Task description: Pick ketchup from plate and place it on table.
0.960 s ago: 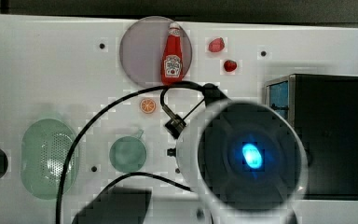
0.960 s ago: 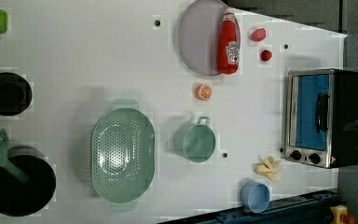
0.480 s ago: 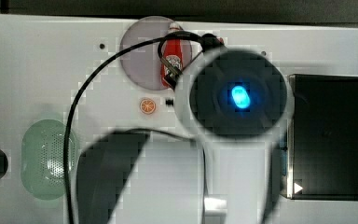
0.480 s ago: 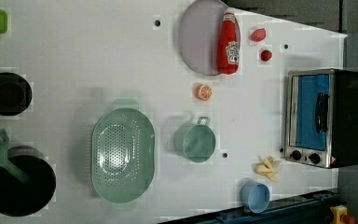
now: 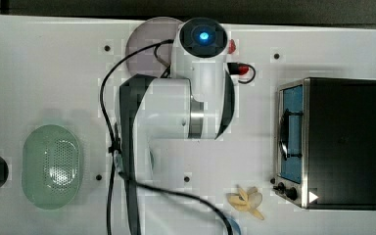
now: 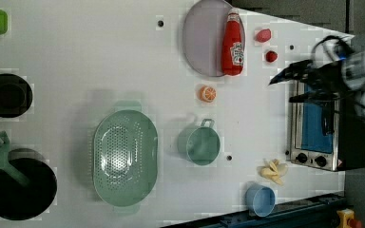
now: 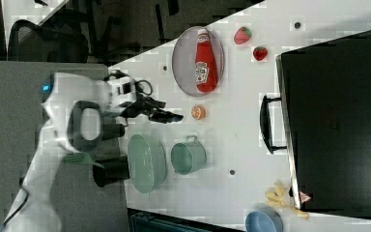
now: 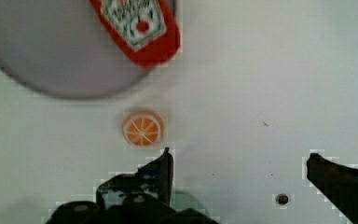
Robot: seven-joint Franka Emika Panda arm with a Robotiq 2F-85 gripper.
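A: White table (image 6: 100, 57), crowded with kitchen toys: the ketchup bottle (image 6: 233, 45) lies flat on the lilac plate. What could go wrong?

B: The orange slice (image 8: 142, 128) sits just beside the plate. Jaws closing too early would likely grab it, or knock the rim and roll the bottle.

A: And the gripper (image 8: 240, 158)?

B: Spread wide, empty, apparently touching nothing. It hangs over bare table near the slice, though its height is hard to judge.
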